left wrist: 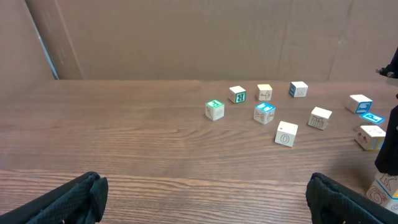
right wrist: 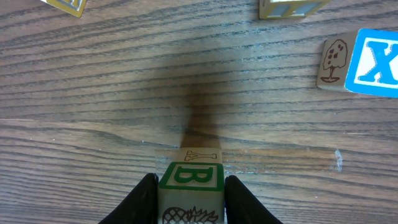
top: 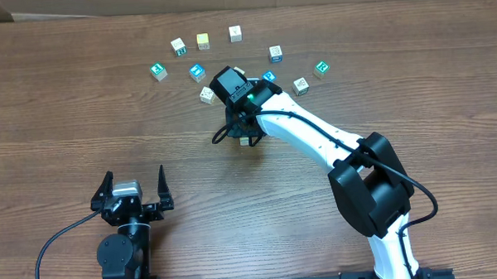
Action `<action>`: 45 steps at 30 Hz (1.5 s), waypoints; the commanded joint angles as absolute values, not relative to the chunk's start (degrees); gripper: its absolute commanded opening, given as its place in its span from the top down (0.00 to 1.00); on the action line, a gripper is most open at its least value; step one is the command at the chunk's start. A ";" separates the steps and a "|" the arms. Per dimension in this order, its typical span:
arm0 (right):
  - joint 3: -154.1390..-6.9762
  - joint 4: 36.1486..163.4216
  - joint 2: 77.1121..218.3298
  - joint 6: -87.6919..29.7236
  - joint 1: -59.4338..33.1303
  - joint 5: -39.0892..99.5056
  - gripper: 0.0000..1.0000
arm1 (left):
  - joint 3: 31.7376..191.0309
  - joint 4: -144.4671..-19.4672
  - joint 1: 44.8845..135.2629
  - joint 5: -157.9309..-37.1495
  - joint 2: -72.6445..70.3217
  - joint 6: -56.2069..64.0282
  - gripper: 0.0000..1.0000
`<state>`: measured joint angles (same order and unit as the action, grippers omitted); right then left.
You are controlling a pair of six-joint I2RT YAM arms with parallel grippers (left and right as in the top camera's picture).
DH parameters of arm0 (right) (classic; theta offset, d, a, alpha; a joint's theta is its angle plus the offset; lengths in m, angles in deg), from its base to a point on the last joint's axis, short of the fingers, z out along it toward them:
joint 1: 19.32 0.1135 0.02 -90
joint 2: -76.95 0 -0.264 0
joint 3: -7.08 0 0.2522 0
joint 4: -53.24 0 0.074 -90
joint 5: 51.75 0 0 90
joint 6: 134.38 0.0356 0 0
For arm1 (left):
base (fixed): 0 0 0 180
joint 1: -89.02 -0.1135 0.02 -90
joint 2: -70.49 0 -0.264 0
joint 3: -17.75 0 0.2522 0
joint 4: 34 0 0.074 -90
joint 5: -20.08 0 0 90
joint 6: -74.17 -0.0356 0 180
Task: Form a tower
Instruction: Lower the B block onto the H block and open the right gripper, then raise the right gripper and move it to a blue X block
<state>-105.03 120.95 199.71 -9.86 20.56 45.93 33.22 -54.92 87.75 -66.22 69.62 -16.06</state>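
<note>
Since the tower goes up one cube at a time, the R gripper (right wrist: 191, 200) is pinched narrow on the B cube (right wrist: 191, 176), one finger on each side face so top and bottom stay free for stacking. The tower (right wrist: 200, 155) sits right under the fingertips, its next cube down showing just past the B cube w/ an outlined letter that looks like Y. Can't tell if the B cube is seated or just above it, so I'd judge this the placing step, release not yet done. Readable marks: a green-framed B on one face of the held cube, a pineapple-like drawing on the face nearer the wrist cam. Ahead and right of the fingers lies a loose X cube (right wrist: 376, 62), blue X on white, tree drawing on its side face. More loose cubes (top: 204, 42) lie in an arc beyond the hand, incl. an O cube (left wrist: 286, 134); some of the rest are too small to read. The L gripper (top: 134, 175) waits wide open, holding nothing, well apart from the tower, prob kept back so the arms don't clash
</note>
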 commanded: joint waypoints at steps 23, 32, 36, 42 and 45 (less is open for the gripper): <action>-105.49 120.14 200.45 -9.71 20.56 45.87 0.18 | 33.60 -55.64 87.18 -65.48 70.17 -17.13 0.00; -122.36 128.63 200.39 -15.96 20.08 49.76 0.09 | 33.60 -55.64 87.18 -65.48 70.17 -17.13 0.01; -128.85 132.78 200.39 -16.66 19.34 57.74 0.04 | 33.60 -55.64 87.18 -65.48 70.17 -17.13 0.01; -129.27 133.13 200.45 -17.03 14.09 51.38 0.00 | 33.60 -55.64 87.18 -65.48 70.17 -17.13 0.01; -128.72 132.69 200.47 -17.66 11.23 50.94 0.00 | 33.60 -55.64 87.18 -65.48 70.17 -17.13 0.00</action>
